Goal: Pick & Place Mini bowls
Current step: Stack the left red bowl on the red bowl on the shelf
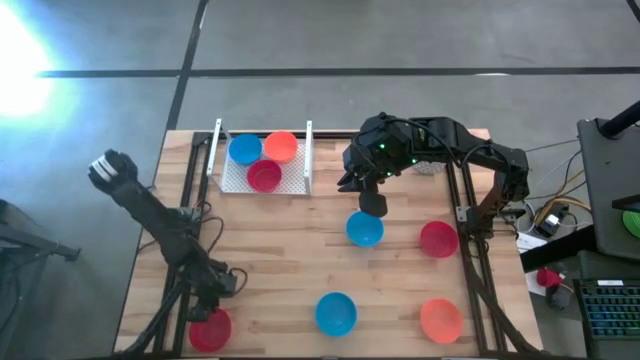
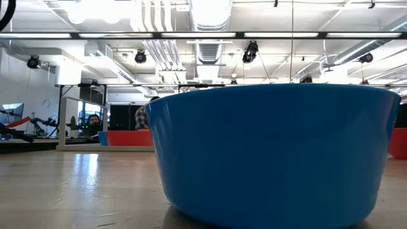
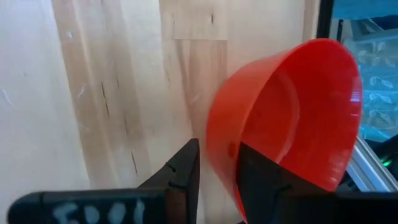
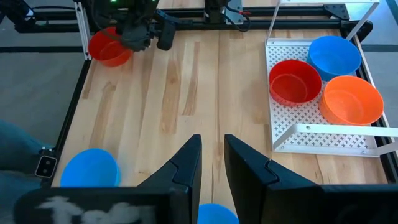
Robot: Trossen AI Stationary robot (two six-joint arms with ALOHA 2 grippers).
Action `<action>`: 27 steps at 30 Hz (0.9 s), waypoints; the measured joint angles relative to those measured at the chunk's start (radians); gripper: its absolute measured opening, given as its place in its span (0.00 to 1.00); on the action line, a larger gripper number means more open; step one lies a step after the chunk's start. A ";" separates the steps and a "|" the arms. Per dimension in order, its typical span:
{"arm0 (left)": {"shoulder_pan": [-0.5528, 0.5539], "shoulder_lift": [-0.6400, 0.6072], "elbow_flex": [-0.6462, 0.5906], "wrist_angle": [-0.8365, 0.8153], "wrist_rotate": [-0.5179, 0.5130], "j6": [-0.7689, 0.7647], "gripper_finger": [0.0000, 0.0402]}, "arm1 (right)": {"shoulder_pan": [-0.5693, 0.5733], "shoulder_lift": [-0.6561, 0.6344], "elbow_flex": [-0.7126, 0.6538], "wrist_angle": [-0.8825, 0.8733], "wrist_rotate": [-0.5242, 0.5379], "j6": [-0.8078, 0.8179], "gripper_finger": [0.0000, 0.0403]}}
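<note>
Bowls: 3 parked in rack (image 1: 300, 160) at 11 o'clock. Left gripper (image 3: 214, 168) straddling red bowl (image 3: 292, 118) rim, 7 o'clock. Right gripper (image 4: 211, 158) narrowly spread, empty, above blue bowl (image 1: 364, 229), center.

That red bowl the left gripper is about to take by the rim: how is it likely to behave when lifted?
The red bowl looks thin-walled and glossy, so probably light, perhaps slippery. The left gripper straddles only one rim edge and the bowl already tilts, so it may swing or pivot. Its wall shows no buckling, suggesting stiffness.

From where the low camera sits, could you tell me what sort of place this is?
Probably a robotics lab or workshop: exposed ceiling ducts, strip lights, and another robot arm at a far bench.
</note>
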 joint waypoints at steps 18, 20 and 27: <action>0.003 0.012 0.015 0.024 0.096 -0.148 0.00 | 0.000 0.000 0.000 0.003 0.001 -0.004 0.16; 0.006 -0.011 0.019 0.022 0.093 -0.187 0.00 | 0.000 0.000 0.000 0.003 0.001 -0.008 0.16; 0.030 -0.152 0.045 0.003 -0.094 -0.355 0.00 | 0.000 0.000 0.000 0.005 0.001 -0.037 0.16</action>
